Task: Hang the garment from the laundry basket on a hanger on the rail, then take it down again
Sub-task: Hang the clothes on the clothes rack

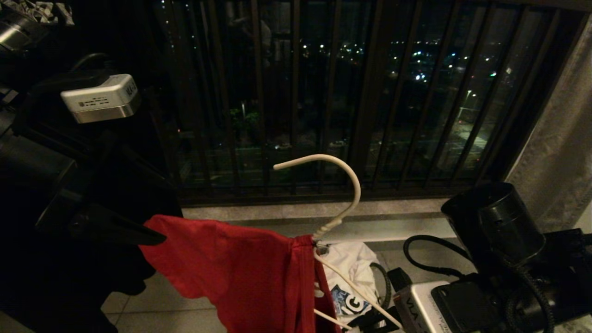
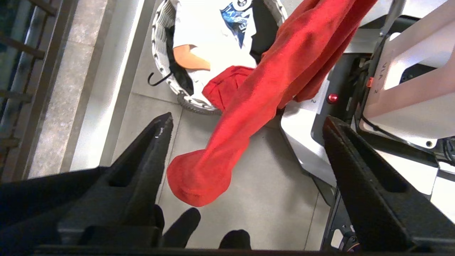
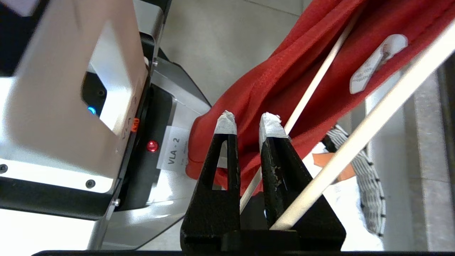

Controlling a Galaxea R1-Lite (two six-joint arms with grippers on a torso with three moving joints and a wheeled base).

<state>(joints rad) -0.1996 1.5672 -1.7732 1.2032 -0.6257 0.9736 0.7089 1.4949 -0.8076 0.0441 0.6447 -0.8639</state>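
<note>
The red garment (image 1: 240, 268) hangs over one arm of the white wire hanger (image 1: 344, 185), whose hook points up free in front of the window. My right gripper (image 3: 249, 123) is shut on a lower wire of the hanger (image 3: 249, 188), low at the right. The left gripper (image 2: 247, 120) is open wide, with a red sleeve end (image 2: 199, 177) dangling between and below its fingers, touching neither. In the head view a left finger (image 1: 125, 233) sits at the garment's left edge. The laundry basket (image 2: 158, 46) stands on the floor below. The rail is out of view.
A white T-shirt with a blue graphic (image 2: 213, 32) lies in the basket. Dark balcony bars (image 1: 323, 92) close the far side above a stone sill (image 1: 277, 212). My own base (image 2: 312, 142) is near the basket. A curtain (image 1: 555, 162) hangs at the right.
</note>
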